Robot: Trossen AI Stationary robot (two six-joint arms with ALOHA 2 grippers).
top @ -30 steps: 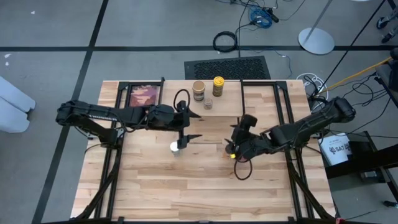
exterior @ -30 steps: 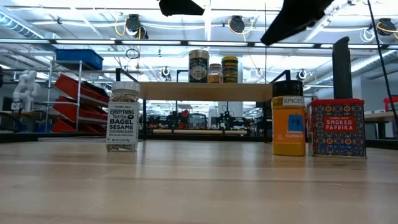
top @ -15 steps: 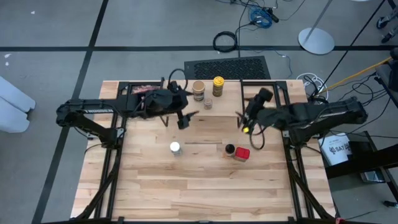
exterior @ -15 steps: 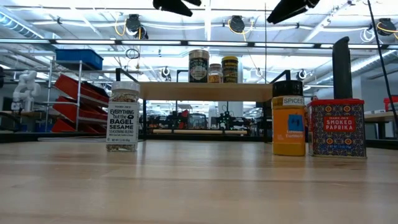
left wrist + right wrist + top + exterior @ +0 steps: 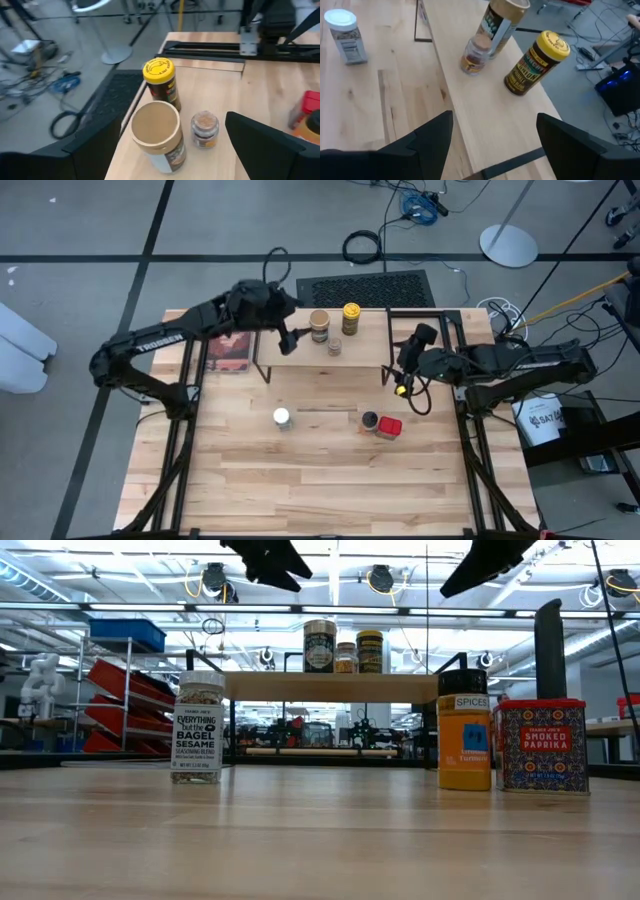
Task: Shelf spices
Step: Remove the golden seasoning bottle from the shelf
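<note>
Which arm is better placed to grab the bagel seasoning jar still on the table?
Probably the left. The white-lidded jar stands on the left gripper's side, while the open, empty right gripper is nearer the orange jar and red tin.

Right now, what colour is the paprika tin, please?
Red, patterned tin; clearest in the low view.

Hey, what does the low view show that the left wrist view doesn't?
Only the low view: the bagel sesame jar, the smoked paprika tin's label and the shelf's black legs.
Only the left wrist view: floor cables and lid tops.
Both: the tan jar, yellow-lidded jar and small grey-lidded jar on the shelf.
</note>
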